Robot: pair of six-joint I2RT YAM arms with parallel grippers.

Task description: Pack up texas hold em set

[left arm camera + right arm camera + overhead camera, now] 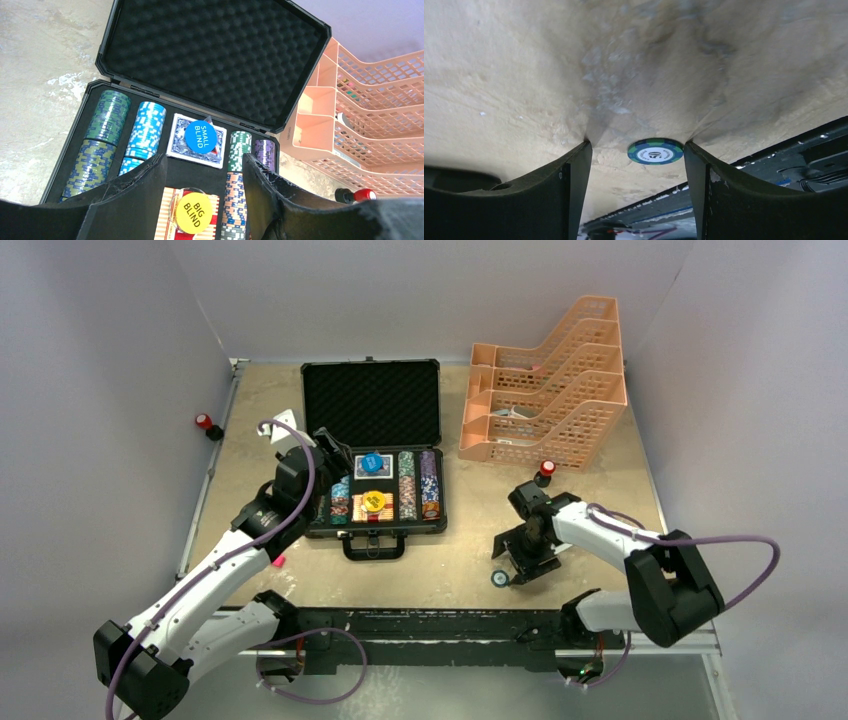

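My right gripper [636, 145], spread wide, straddles a stray green-and-blue poker chip [655, 151] near the front edge of the table [440, 565], ready to pinch it. My left gripper [204, 159], spread and empty, hovers over the open, chip-filled briefcase [372, 403].

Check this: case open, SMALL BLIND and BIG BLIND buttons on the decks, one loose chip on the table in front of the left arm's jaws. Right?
Wrong arm. The loose chip lies on the table in front of the right gripper, framed by its open jaws in the right wrist view. The left gripper is over the case. The rest holds.
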